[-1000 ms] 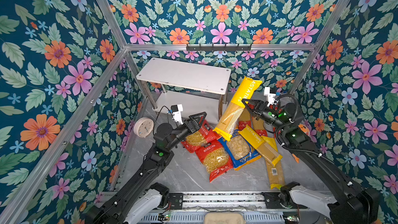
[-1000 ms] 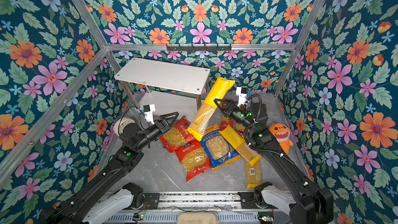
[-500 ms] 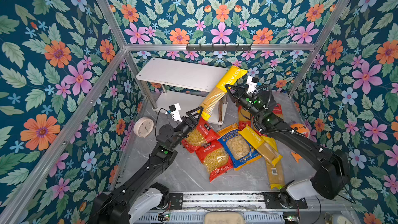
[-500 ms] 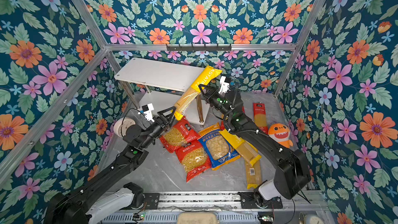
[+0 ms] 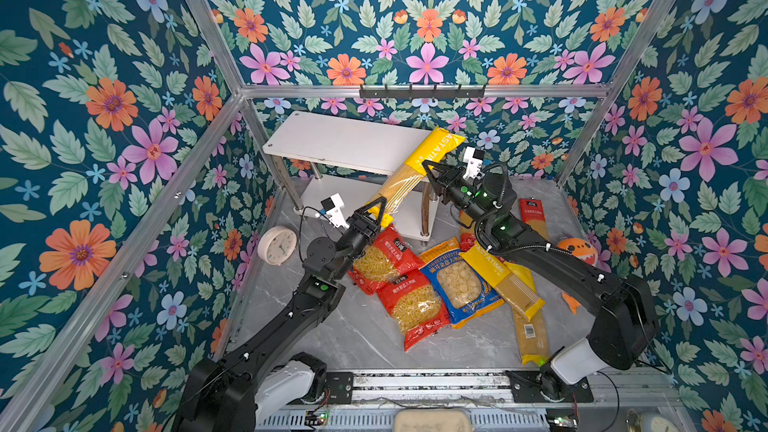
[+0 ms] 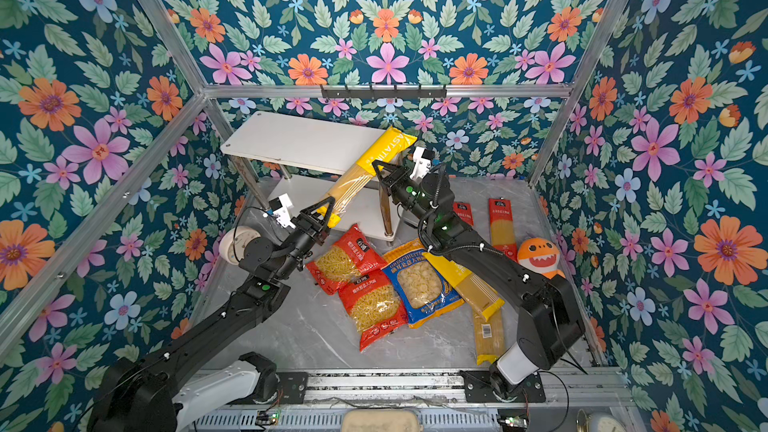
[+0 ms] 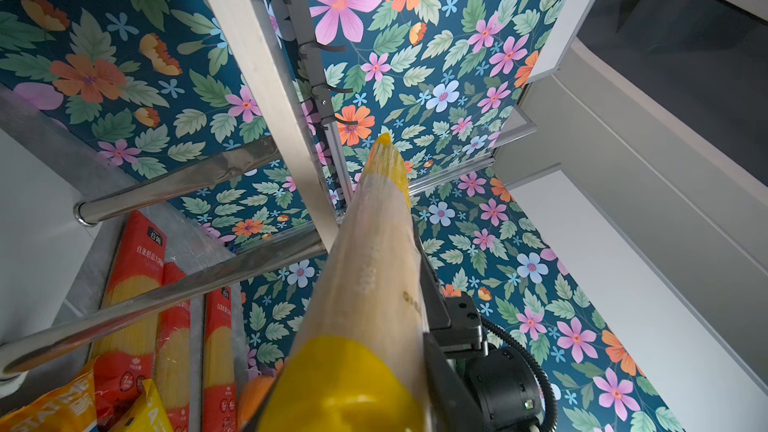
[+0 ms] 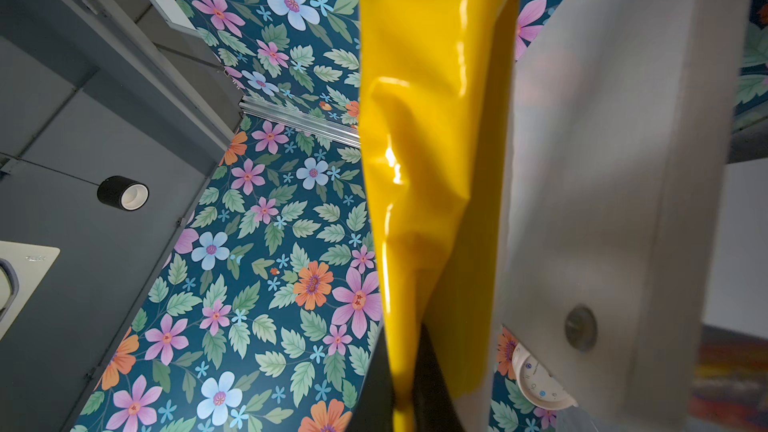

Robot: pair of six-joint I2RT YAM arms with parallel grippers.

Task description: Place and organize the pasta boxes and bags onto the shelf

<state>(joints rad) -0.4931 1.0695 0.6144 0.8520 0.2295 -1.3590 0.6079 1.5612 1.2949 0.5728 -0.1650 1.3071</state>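
A long yellow spaghetti pack (image 5: 415, 172) (image 6: 365, 168) slants in the air against the right front corner of the shelf (image 5: 340, 143) (image 6: 299, 139). My right gripper (image 5: 430, 168) (image 8: 405, 351) is shut on its upper yellow film. My left gripper (image 5: 376, 214) (image 6: 324, 211) is closing on its lower end, and the pack (image 7: 370, 268) fills the left wrist view. On the floor lie two red short-pasta bags (image 5: 384, 259), a blue-orange bag (image 5: 459, 284), two yellow packs (image 5: 503, 280) and red long packs (image 7: 133, 284). Both shelf boards are bare.
A round white clock (image 5: 277, 245) leans by the left wall next to the shelf's chrome leg. An orange shark plush (image 5: 577, 249) sits at the right wall. A black hook rail (image 5: 422, 91) hangs on the back frame above the shelf.
My right gripper carried the yellow pack left and up to the shelf's corner. My left gripper rose from the red bags to the pack's lower end and began to close on it.
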